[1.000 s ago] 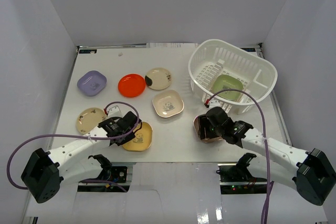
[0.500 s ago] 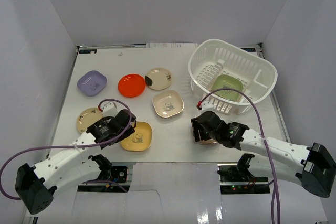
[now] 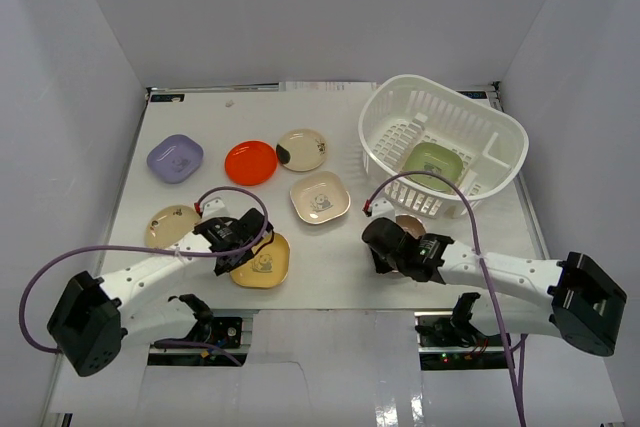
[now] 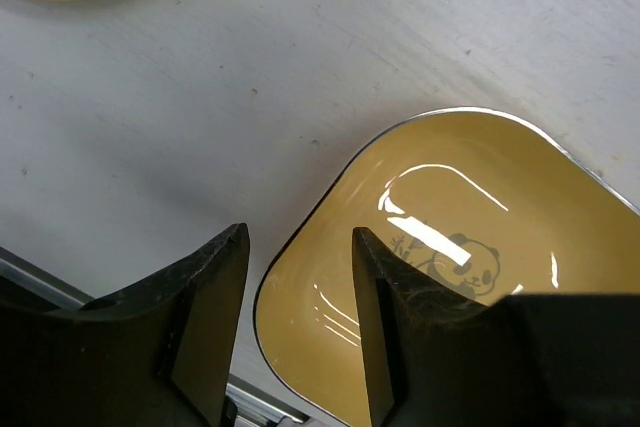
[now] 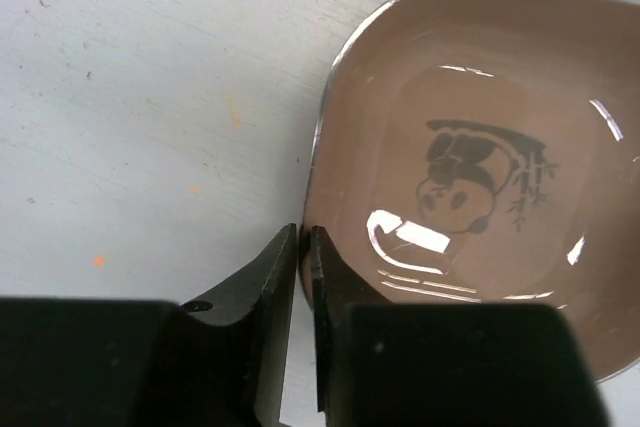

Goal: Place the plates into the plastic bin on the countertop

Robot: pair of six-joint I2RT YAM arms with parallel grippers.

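Note:
My right gripper (image 5: pixel 304 237) is shut on the left rim of a brown plate (image 5: pixel 480 167) with a panda print, which shows only partly (image 3: pixel 408 220) behind the wrist in the top view. My left gripper (image 4: pixel 299 237) is open, with its fingers astride the near-left rim of a yellow panda plate (image 4: pixel 470 197), one finger inside and one outside. The white slotted plastic bin (image 3: pixel 376 147) stands at the back right of the countertop (image 3: pixel 330 257), with a green plate (image 3: pixel 432 164) lying in it.
Other plates lie loose on the countertop: lavender (image 3: pixel 175 158), red (image 3: pixel 250 162), round cream (image 3: pixel 302 149), square beige (image 3: pixel 319 197) and a cream one (image 3: pixel 168 225) beside the left arm. White walls enclose the table on three sides.
The right gripper's jaws have closed on the brown plate's rim, and that wrist has shifted left. The left gripper has settled over the yellow plate's edge and stays open.

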